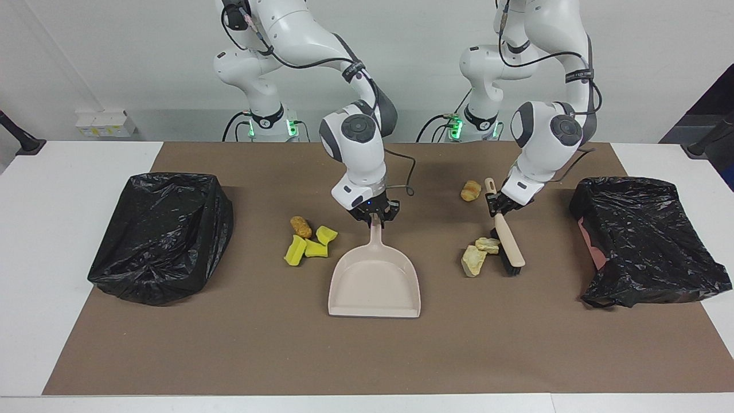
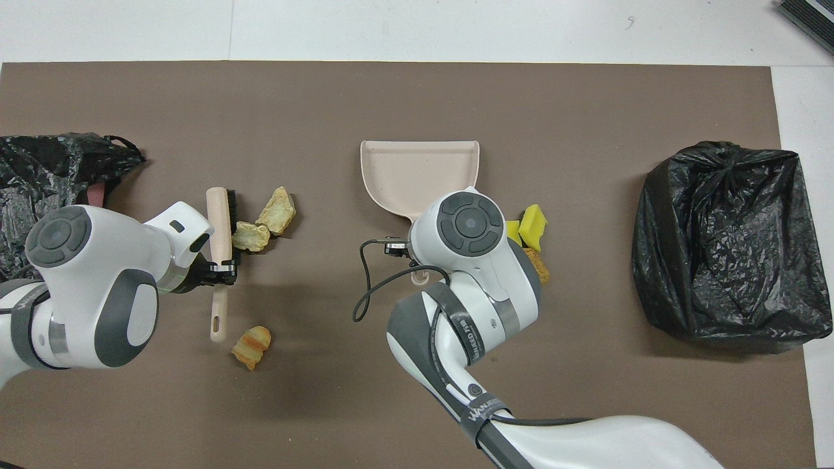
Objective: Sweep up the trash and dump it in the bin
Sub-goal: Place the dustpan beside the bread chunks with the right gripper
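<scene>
My right gripper (image 1: 375, 216) is shut on the handle of the beige dustpan (image 1: 375, 284), which lies flat mid-table with its mouth facing away from the robots. My left gripper (image 1: 498, 202) is shut on the handle of the brush (image 1: 509, 244), whose bristles rest on the mat. Two pale chunks of trash (image 1: 487, 245) (image 1: 472, 261) lie against the bristles, on the dustpan's side. A third bread-like piece (image 1: 471, 190) lies nearer to the robots. Three yellow sponge pieces (image 1: 312, 245) and an orange-brown nugget (image 1: 300, 226) sit beside the dustpan, toward the right arm's end.
A bin lined with a black bag (image 1: 163, 235) stands at the right arm's end of the brown mat (image 1: 367, 355). A second black-bagged bin (image 1: 648, 241) stands at the left arm's end, close to the brush.
</scene>
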{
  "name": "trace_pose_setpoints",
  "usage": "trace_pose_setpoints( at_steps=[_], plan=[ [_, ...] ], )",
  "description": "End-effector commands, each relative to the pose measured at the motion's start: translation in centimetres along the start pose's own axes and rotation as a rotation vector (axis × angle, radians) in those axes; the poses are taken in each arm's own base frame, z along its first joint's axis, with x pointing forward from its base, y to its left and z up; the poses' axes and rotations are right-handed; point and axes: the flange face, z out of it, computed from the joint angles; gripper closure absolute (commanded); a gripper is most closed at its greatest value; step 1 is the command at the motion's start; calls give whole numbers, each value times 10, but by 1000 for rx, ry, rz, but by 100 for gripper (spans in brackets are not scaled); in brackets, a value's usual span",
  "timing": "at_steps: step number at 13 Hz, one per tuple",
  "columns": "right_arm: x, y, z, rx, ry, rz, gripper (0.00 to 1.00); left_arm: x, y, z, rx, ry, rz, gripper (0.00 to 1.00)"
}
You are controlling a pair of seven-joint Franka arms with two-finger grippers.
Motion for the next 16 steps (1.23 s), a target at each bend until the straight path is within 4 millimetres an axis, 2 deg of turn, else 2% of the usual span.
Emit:
trace_pose_setpoints(
  at_steps=[1,3,4,7,9,10,12,14,16],
  plan=[
    [-13,17,-52,18,-56,-281,100,4,1,-3,-18,10,18,100],
    [-21,50,-80,17,-122,-526,100,4,1,-3,-18,10,21,100],
    [-28,57,-84,24,-170,-684,100,4,1,-3,-18,9,21,100],
    [-43,63,-66,49,-214,-1002,100,4,-1,-3,-18,6,18,100],
    [-44,62,-51,58,-238,-1188,100,3,0,-3,-17,4,20,100],
    [-49,53,-49,60,-236,-1245,100,3,0,-3,-17,4,20,100],
    [-61,41,-33,43,-238,-1273,100,3,1,-2,-17,3,21,100],
    [-67,31,-6,-8,-213,-1306,100,3,2,-3,-17,7,21,100],
    [-81,14,6,-23,-184,-1241,100,3,1,-3,-17,5,20,100]
  ],
)
